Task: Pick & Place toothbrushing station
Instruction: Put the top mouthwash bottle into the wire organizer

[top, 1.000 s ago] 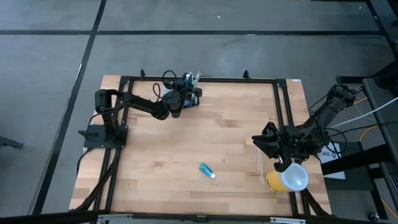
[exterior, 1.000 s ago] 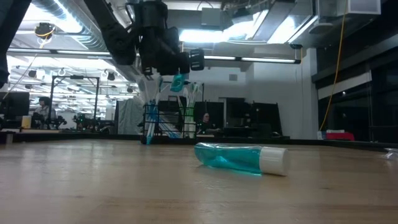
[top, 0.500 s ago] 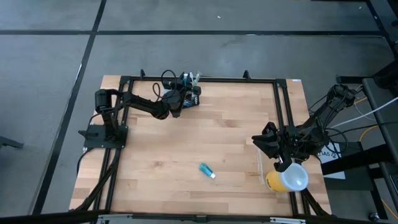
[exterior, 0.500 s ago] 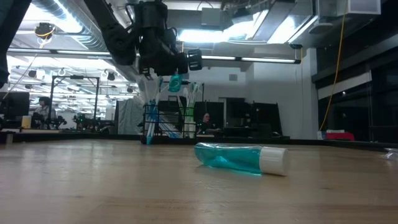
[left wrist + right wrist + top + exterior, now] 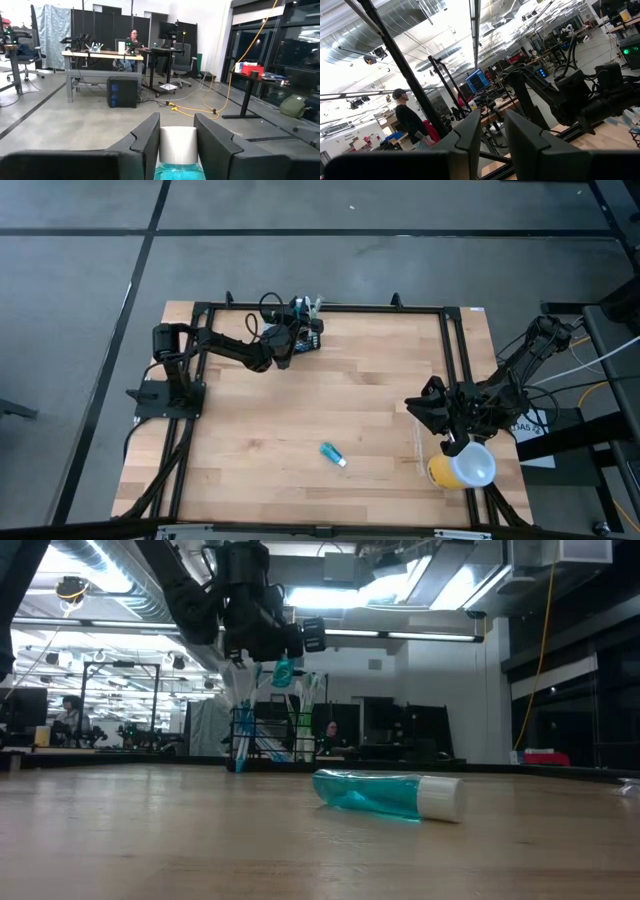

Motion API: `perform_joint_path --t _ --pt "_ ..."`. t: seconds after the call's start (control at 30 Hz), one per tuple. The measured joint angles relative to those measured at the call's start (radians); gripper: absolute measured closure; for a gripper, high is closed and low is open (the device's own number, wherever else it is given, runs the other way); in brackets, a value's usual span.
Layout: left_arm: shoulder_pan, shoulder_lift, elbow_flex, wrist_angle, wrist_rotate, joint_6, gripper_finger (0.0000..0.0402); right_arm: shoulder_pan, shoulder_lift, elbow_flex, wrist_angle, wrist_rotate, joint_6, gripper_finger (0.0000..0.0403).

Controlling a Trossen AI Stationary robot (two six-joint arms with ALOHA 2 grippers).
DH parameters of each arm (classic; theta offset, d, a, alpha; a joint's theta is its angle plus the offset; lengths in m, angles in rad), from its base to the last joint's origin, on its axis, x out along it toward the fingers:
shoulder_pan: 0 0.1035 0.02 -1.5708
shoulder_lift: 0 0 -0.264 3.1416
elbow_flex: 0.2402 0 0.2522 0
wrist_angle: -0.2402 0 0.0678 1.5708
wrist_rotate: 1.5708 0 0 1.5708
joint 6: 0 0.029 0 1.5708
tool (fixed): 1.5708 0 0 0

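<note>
Overhead, the left gripper is seen at the table's far edge over the wire-mesh holder. Level across, a teal tube is held above that holder. Its wrist shows fingers clamped on the tube. The right gripper's fingers are slightly apart.

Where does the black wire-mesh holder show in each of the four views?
High view: toothbrushing station at the table's far edge, by the left gripper.
Low view: it stands far back, under that gripper.
Left wrist view: not in it.
Right wrist view: partly in view at the right edge, low down.
Shared landmark: the teal tube, lying mid-table.
</note>
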Motion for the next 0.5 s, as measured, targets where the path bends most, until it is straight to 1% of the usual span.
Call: perform_joint_path --t 0.13,0.27,0.43,0.5 --pt "0.0 0.0 0.0 0.001 -0.001 0.001 0.0293 0.0 0.0 0.0 0.0 0.0 0.0 0.0314" --pt "0.005 -0.001 0.0 0.039 0.01 0.016 0.0294 0.0 0.0 0.0 0.0 0.0 0.0 0.0314" --pt "0.011 -0.001 0.0 0.102 0.033 0.072 0.0276 0.0 0.0 0.0 0.0 0.0 0.0 0.0314" --pt "0.009 -0.001 0.0 0.102 0.036 0.082 0.027 0.0 0.0 0.0 0.0 0.0 0.0 0.0314"
